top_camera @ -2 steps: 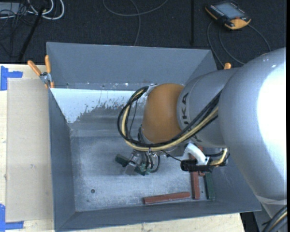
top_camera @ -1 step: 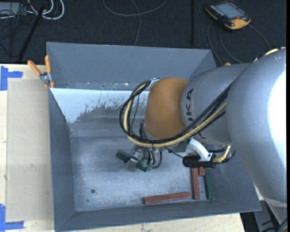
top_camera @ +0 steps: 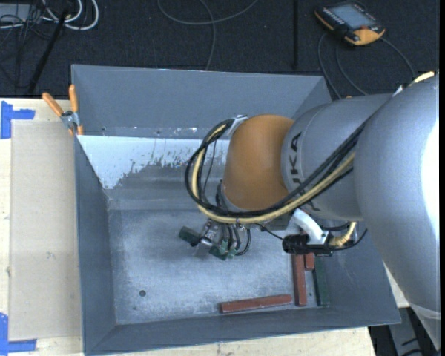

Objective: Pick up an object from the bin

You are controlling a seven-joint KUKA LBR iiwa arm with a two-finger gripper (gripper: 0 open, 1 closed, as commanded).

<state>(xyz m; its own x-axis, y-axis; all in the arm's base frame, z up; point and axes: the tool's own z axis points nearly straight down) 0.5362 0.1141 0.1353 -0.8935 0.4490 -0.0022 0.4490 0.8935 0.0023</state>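
The end effector [top_camera: 211, 242] hangs low over bare floor in the middle of the bin [top_camera: 144, 262], under the arm's orange cover [top_camera: 256, 162]. Whether it is open or closed cannot be told, nor whether it has hold of anything. The nearest loose things lie to the right of the end effector and nearer the camera: a long brown bar [top_camera: 256, 303] along the front wall, a second brown bar [top_camera: 301, 280] meeting its right end, and a dark green stick [top_camera: 321, 286] just beside that. The long bar looks stiff, light and smooth. It is probably best gripped across its narrow width, near the middle.
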